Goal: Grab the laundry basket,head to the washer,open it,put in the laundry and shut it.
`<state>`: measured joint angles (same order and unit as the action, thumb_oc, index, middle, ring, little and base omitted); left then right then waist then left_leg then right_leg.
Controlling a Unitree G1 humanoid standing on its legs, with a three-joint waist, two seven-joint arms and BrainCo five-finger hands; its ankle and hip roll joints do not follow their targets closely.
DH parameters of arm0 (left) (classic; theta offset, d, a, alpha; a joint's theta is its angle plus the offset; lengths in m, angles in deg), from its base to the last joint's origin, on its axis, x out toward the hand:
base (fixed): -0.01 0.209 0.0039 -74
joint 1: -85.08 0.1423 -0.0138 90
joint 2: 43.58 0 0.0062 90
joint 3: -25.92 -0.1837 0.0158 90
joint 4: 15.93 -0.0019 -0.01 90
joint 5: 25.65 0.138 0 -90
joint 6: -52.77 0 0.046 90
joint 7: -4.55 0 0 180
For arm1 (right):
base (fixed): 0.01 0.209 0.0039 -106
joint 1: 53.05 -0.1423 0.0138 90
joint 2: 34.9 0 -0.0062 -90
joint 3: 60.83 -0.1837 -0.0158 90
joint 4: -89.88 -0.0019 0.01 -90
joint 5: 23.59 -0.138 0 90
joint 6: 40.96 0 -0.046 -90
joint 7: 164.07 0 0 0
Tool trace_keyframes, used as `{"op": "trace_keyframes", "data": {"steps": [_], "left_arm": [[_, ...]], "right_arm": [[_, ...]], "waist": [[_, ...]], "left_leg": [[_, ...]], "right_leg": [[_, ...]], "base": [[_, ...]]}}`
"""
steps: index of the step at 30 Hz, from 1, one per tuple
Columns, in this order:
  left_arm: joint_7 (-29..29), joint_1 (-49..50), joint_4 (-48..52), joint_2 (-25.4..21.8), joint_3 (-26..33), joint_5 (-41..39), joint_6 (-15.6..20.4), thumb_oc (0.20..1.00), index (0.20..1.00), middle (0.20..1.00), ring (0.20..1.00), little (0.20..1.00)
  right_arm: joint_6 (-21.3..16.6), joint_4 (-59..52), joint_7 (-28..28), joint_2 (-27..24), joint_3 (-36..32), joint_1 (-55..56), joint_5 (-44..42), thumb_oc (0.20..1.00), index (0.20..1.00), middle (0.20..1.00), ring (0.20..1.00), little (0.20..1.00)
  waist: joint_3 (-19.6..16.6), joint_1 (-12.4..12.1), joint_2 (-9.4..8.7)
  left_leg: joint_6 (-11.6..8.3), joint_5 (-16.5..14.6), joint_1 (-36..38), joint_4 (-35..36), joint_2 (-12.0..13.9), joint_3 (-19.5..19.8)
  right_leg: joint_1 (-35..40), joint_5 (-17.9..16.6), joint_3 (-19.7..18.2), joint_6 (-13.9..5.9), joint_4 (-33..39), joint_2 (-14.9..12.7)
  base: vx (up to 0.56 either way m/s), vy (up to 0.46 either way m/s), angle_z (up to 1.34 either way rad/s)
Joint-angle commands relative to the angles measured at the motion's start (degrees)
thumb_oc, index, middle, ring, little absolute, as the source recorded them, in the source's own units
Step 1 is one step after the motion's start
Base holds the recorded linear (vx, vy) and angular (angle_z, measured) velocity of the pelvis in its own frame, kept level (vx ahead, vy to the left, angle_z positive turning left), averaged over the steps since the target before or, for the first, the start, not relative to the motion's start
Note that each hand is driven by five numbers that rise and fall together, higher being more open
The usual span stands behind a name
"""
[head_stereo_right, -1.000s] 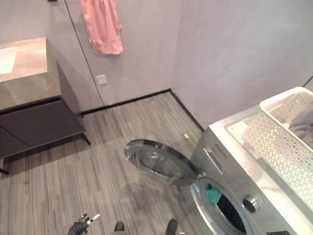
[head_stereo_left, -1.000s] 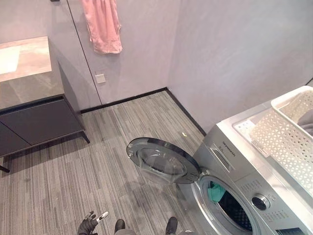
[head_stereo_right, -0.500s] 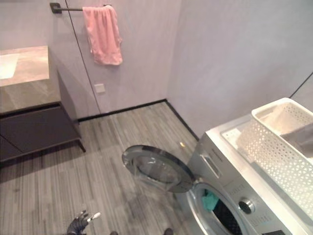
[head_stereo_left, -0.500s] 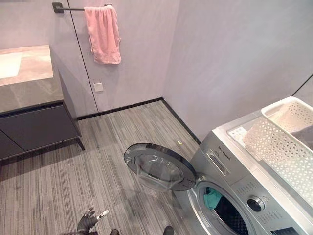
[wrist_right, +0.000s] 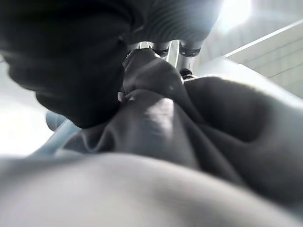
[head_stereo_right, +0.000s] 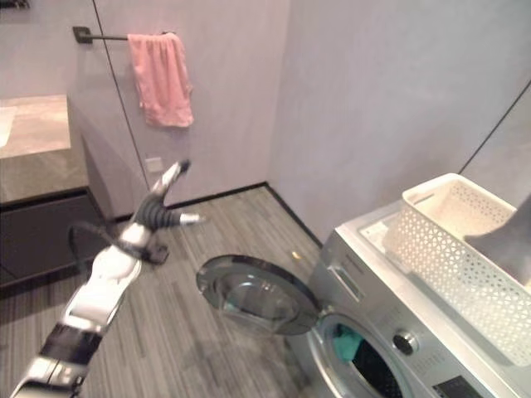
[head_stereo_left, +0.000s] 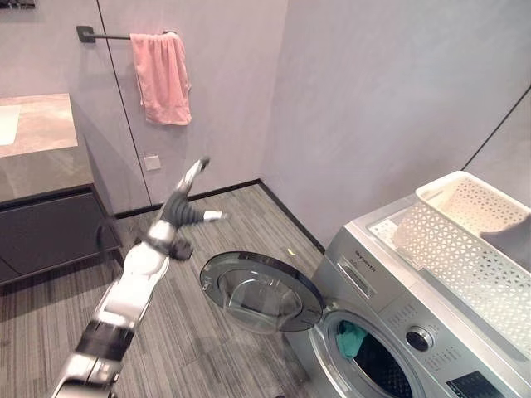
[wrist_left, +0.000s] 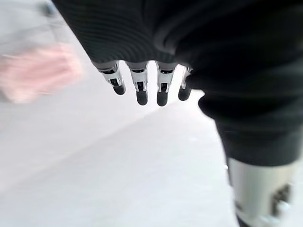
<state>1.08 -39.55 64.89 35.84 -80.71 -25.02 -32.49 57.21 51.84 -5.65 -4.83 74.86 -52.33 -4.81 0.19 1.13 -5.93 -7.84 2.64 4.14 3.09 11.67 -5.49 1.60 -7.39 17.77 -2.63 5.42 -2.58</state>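
We see our left hand [head_stereo_right: 156, 209] raised over the striped floor [head_stereo_right: 216, 224] with fingers and thumb spread, below a pink towel [head_stereo_right: 162, 79] hanging on a wall rail. The washer [head_stereo_right: 373, 332] stands with its round door [head_stereo_right: 255, 293] swung open and something teal [head_stereo_right: 347, 342] inside the drum. On its top sits a white basket [head_stereo_right: 452, 257] holding grey cloth [head_stereo_right: 508, 245].

A white perforated laundry basket [head_stereo_left: 469, 240] is sitting on top of the silver washer [head_stereo_left: 390, 332] at lower right, grey laundry [head_stereo_right: 506, 245] lying inside. The washer's round door [head_stereo_left: 259, 290] is hanging open, teal cloth [head_stereo_left: 351, 337] showing in the drum.
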Motion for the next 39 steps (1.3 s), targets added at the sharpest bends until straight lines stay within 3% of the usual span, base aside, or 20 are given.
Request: {"op": "trace_keyframes", "data": {"steps": [1,6,11,13,15,24,33,39], "left_arm": [[-4.0,-15.6,-7.8,4.5,-7.5,-4.5,-1.0,1.0,1.0,1.0,1.0,1.0],[-4.1,-28.2,-24.0,15.5,-16.7,-18.5,-2.9,1.0,1.0,1.0,1.0,1.0],[-4.2,-35.4,-32.4,21.0,-21.7,-27.8,-2.4,1.0,1.0,1.0,1.0,1.0],[-4.8,-41.4,-41.5,25.0,-24.7,-33.1,-2.3,1.0,1.0,1.0,1.0,1.0],[-5.1,-43.8,-46.0,26.3,-25.3,-32.9,-2.7,1.0,1.0,1.0,1.0,1.0],[-6.5,-51.4,-57.5,29.0,-23.8,-31.6,-3.6,1.0,1.0,1.0,1.0,1.0],[-8.1,-58.2,-67.8,24.2,-18.9,-30.4,-5.6,1.0,1.0,1.0,1.0,1.0],[-8.2,-58.9,-68.5,22.6,-17.0,-33.1,-5.5,1.0,1.0,1.0,1.0,1.0]], "right_arm": [[1.4,3.6,1.0,3.7,7.3,-12.4,-2.9,0.2,0.2,0.2,0.2,0.2],[1.7,6.0,1.7,10.5,11.3,-18.3,-6.0,0.2,0.2,0.2,0.2,0.2],[2.2,6.4,1.6,13.8,14.2,-21.9,-6.7,0.2,0.2,0.2,0.2,0.2],[2.4,8.1,1.6,17.4,15.4,-22.7,-7.9,0.2,0.2,0.2,0.2,0.2],[2.3,8.8,1.7,19.1,15.4,-22.5,-8.5,0.2,0.2,0.2,0.2,0.2],[1.9,9.3,2.0,26.0,13.6,-21.9,-10.4,0.2,0.2,0.2,0.2,0.2],[0.4,5.7,1.8,35.9,8.6,-20.4,-13.7,0.2,0.2,0.2,0.2,0.2],[0.4,2.6,1.4,36.4,7.9,-20.6,-13.5,0.2,0.2,0.2,0.2,0.2]], "waist": [[-0.1,1.5,-2.45],[-0.1,3.2,-0.83],[-0.1,4.0,0.26],[-0.6,4.8,0.58],[-0.9,5.2,0.7],[-1.7,6.4,1.24],[-2.7,10.0,2.91],[-2.6,11.1,3.82]], "left_leg": [[1.22,-6.4,-0.1,-2.1,1.8,-0.2],[1.31,-6.0,-0.1,-1.7,1.4,-0.3],[1.26,-5.7,-0.2,-1.5,1.3,-0.5],[1.12,-5.2,0.2,-0.7,1.1,-1.0],[1.1,-5.1,0.5,-0.2,1.0,-1.3],[1.14,-5.1,1.7,0.4,0.9,-2.7],[0.62,-5.1,3.5,0.6,1.5,-6.7],[0.13,-4.8,4.2,0.3,2.3,-8.6]], "right_leg": [[2.0,8.3,-3.9,-5.92,-0.4,-6.2],[1.4,8.0,-4.4,-6.1,-0.4,-6.4],[0.8,7.8,-5.0,-6.15,-0.4,-6.4],[0.6,7.9,-5.5,-6.27,-0.4,-6.4],[0.7,7.9,-5.7,-6.29,-0.4,-6.4],[0.8,8.1,-7.2,-6.19,-0.4,-6.3],[-0.4,8.1,-10.8,-5.75,-0.4,-5.1],[-1.0,8.3,-12.5,-5.41,-0.4,-4.1]], "base": [[0.0,0.0,0.0],[0.0,0.002,-0.01],[0.01,0.008,-0.09],[0.03,-0.003,-0.08],[0.03,-0.004,-0.03],[0.02,-0.012,-0.1],[0.02,-0.031,-0.17],[0.04,-0.059,-0.25]]}}
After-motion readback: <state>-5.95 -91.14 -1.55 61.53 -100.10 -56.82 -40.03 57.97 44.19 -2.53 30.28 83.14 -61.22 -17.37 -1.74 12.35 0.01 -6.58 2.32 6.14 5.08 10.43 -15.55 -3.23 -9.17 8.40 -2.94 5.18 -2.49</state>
